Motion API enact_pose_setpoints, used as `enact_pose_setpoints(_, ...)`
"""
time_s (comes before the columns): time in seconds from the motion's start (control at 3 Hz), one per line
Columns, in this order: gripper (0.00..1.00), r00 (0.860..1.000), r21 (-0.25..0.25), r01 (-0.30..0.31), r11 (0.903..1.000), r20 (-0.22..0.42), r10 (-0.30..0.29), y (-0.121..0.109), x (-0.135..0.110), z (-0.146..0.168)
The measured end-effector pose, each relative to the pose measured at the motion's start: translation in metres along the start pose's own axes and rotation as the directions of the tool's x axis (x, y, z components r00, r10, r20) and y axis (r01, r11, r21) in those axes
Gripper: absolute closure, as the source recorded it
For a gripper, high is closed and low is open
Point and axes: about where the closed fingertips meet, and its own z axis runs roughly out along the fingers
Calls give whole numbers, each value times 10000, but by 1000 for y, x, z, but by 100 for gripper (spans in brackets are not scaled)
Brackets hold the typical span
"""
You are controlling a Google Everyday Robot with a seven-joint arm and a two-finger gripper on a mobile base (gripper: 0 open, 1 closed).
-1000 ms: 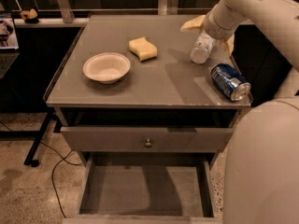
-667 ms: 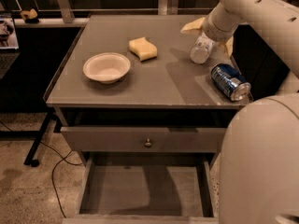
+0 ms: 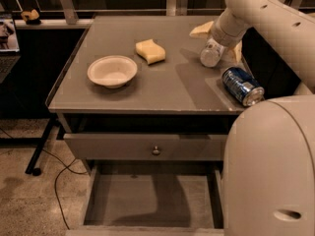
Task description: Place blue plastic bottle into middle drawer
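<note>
The blue plastic bottle [image 3: 210,54], small and clear with a white label, is at the back right of the table top [image 3: 147,90]. My gripper [image 3: 215,46] reaches down over it from the right, with one cream finger [image 3: 201,30] behind and to the left of the bottle and the other on its right. The fingers stand wide apart, astride the bottle. The middle drawer [image 3: 147,200] is pulled out below the table front, and its flat grey floor is bare.
A shiny blue drink can [image 3: 241,85] lies on its side near the table's right front corner. A white bowl [image 3: 112,71] and a yellow sponge [image 3: 150,51] sit to the left. A drawer front with a round knob [image 3: 156,150] is above the open drawer. My arm's large body [image 3: 270,171] fills the lower right.
The gripper and bottle have barely shifted; nothing else has moved.
</note>
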Motion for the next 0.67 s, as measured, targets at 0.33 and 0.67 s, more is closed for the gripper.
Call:
enact_pose_setpoints(0.33, 0, 9999, 156, -90, 9998, 89, 89, 2, -2, 10)
enact_pose_setpoints(0.67, 18, 9999, 159, -93, 9998, 88, 91, 2, -2, 10)
